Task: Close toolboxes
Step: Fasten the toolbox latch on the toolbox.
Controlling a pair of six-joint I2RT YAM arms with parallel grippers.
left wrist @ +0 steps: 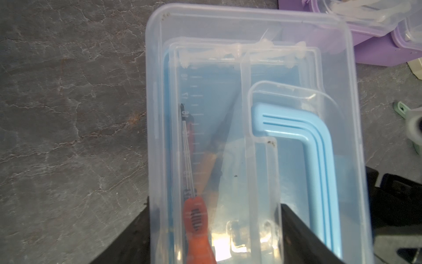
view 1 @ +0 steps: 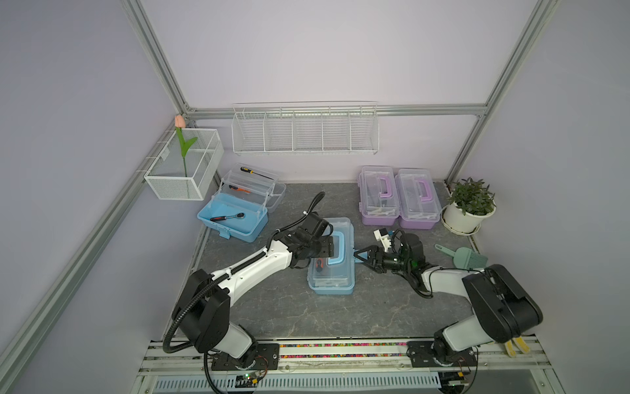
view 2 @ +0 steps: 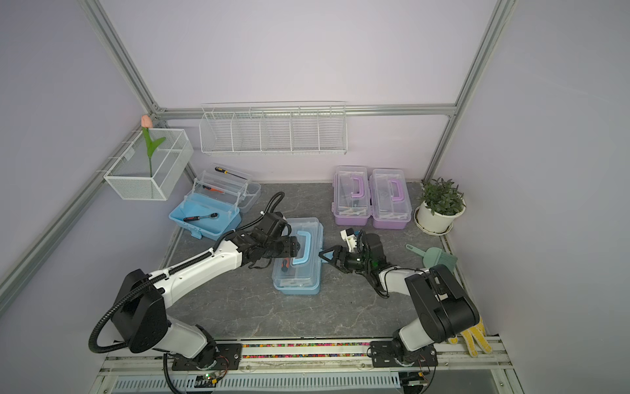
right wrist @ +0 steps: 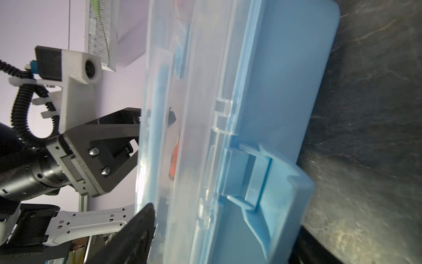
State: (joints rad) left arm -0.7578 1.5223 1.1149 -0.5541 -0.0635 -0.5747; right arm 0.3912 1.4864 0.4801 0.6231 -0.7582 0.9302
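Middle blue toolbox (view 1: 332, 276) sits with its lid shut in the centre of the table (view 1: 341, 317). The left gripper (view 1: 330, 251) hangs over its handle (view 1: 342, 244), jaws spread; can't really tell if the fingers touch the lid. Right gripper (view 1: 357, 256) is spread wide too, right up at the latch (right wrist: 258, 178) side of that box. Crowding-wise: open blue toolbox (view 1: 235, 218) back left by the wall, purple toolbox (view 1: 379, 196) and second purple toolbox (view 1: 417, 199) side by side at the back, plant pot (view 1: 468, 213) just beside them, green brush (view 1: 462, 257) near the right arm's wrist. Bare tabletop lies in front of the middle box, toward the arm bases.
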